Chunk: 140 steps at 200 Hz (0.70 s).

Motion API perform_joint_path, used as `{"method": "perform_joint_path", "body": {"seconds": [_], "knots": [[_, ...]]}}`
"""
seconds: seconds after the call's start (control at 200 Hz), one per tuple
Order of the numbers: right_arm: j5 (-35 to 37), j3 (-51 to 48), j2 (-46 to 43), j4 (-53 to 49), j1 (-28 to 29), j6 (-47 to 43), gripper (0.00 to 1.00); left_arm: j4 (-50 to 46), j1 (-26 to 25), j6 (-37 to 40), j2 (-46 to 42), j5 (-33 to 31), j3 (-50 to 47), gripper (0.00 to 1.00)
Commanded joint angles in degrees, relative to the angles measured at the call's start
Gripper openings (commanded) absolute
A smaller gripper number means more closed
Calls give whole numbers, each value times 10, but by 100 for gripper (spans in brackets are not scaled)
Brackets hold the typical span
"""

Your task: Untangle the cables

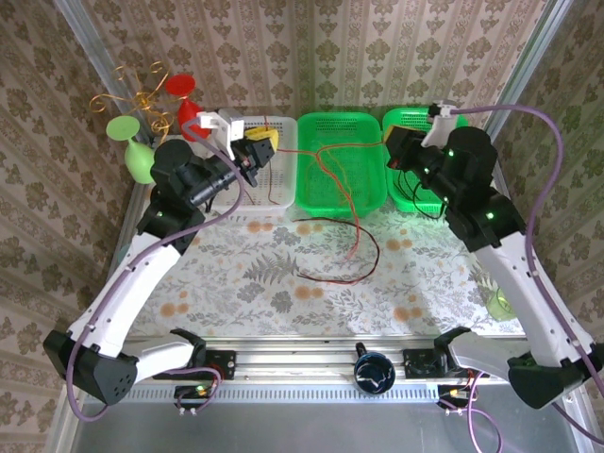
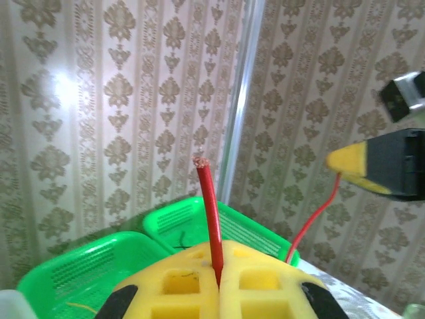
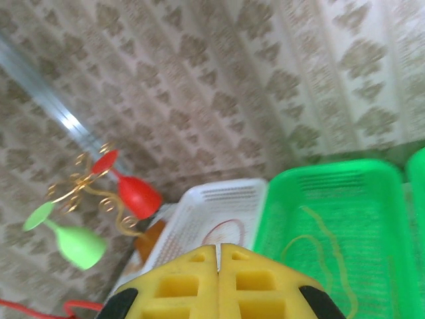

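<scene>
My left gripper (image 1: 267, 143) hangs above the white basket (image 1: 276, 196), its yellow pads (image 2: 192, 279) shut on a red cable (image 2: 211, 219) whose cut end sticks up past them. That red cable (image 1: 344, 146) stretches right across the middle green basket (image 1: 326, 193) to my right gripper (image 1: 390, 149), which is shut. In the left wrist view the red cable (image 2: 312, 222) hangs from its yellow fingertip (image 2: 348, 163). A red and black cable lies in a curve on the table. An olive cable (image 3: 325, 246) lies in a green basket (image 3: 372, 179). Another red loop (image 3: 226, 229) lies in the white basket (image 3: 199, 206).
A wire ornament with red and green balloon shapes (image 1: 151, 104) stands at the back left corner. A second green basket (image 1: 415, 200) at the back right holds thin black wires. A dark round mug (image 1: 374, 371) sits on the front rail. Patterned walls close in behind the baskets.
</scene>
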Motion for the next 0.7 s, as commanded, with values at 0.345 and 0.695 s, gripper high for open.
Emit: {"method": "perform_joint_path", "body": {"seconds": [0.345,0.695], "knots": [[158,-76,-117,-13,-86,-53,0,-130,92,92,-72,-122,-11,0],[183,-104,-164,-33,-159,-60,0,-180,216,71,-135,-248,-59,0]]}}
